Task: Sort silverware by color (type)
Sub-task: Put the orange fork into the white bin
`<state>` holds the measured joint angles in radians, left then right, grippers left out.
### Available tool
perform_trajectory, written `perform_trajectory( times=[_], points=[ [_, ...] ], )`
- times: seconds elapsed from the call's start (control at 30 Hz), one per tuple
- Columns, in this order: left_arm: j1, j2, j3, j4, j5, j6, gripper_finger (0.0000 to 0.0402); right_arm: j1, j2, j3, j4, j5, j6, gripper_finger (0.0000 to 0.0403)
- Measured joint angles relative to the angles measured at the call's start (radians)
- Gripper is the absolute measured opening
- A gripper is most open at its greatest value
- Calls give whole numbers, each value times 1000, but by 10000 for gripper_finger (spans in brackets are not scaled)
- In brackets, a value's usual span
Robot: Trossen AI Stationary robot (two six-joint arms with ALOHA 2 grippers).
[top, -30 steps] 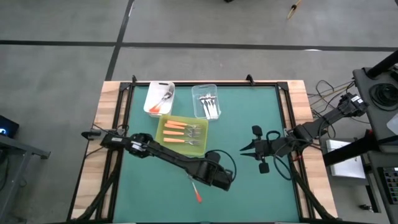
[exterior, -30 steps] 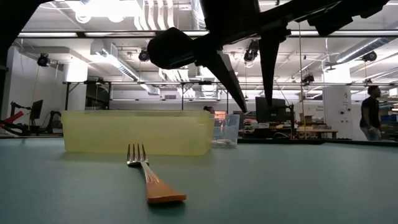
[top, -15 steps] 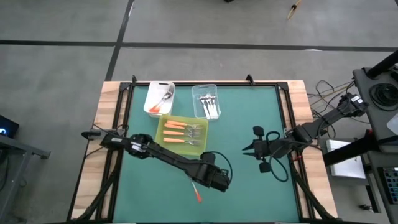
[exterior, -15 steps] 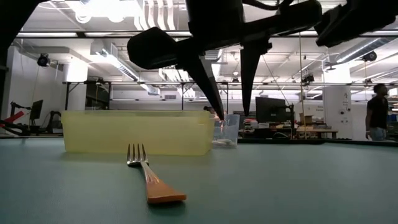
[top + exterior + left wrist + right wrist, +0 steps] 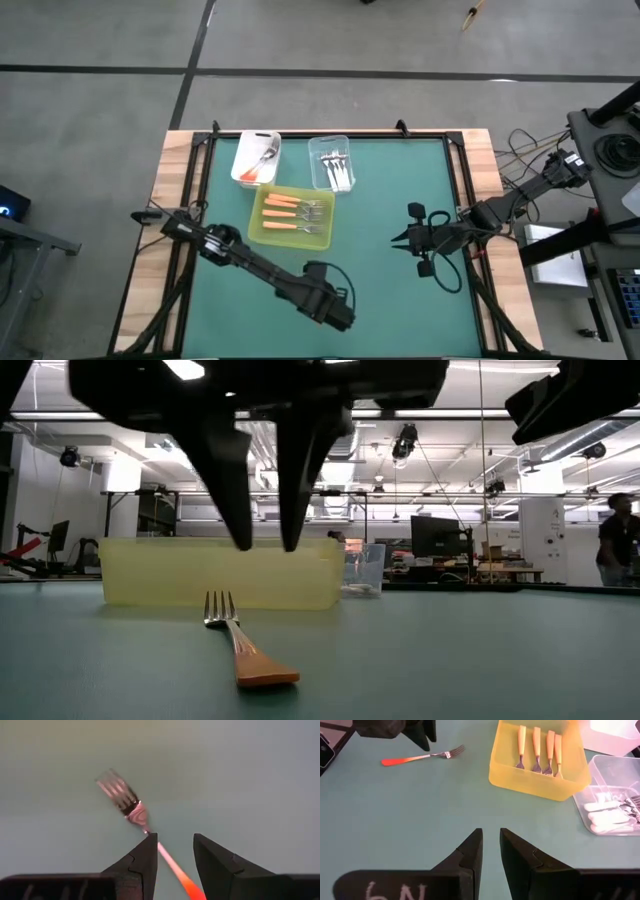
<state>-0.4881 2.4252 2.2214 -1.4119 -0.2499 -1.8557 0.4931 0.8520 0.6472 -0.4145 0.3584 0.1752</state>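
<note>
Hovering: left end effector [image 5: 265, 545] part-open, empty, above orange-handled fork [image 5: 240, 645] | yellow tray [image 5: 262, 232] beyond | right end effector [image 5: 491, 851] narrow-gapped, empty, counter's [image 5: 380, 230] right.

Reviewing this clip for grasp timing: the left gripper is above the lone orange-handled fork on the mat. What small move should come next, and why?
Probably a straight descent. The left gripper hangs open above the orange-handled metal fork, which lies flat on the green mat, and its fingers straddle the handle. Lowering until the tips flank the handle comes before closing. The yellow-green tray already holds similar forks.
</note>
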Motion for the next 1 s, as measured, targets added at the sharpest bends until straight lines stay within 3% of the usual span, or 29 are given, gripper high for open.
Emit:
perform_trajectory(
  times=[0.2, 0.63, 1.0],
  points=[
    [-16, 6, -54, 4, 2, -63, 119, 0, 0, 0, 0, 0, 0, 56],
    [-19, 8, -142, 71, 25, -91, 197, 0, 0, 0, 0, 0, 0, 56],
    [-23, 6, -188, 146, 15, -117, 173, 0, 0, 0, 0, 0, 0, 57]
  ],
)
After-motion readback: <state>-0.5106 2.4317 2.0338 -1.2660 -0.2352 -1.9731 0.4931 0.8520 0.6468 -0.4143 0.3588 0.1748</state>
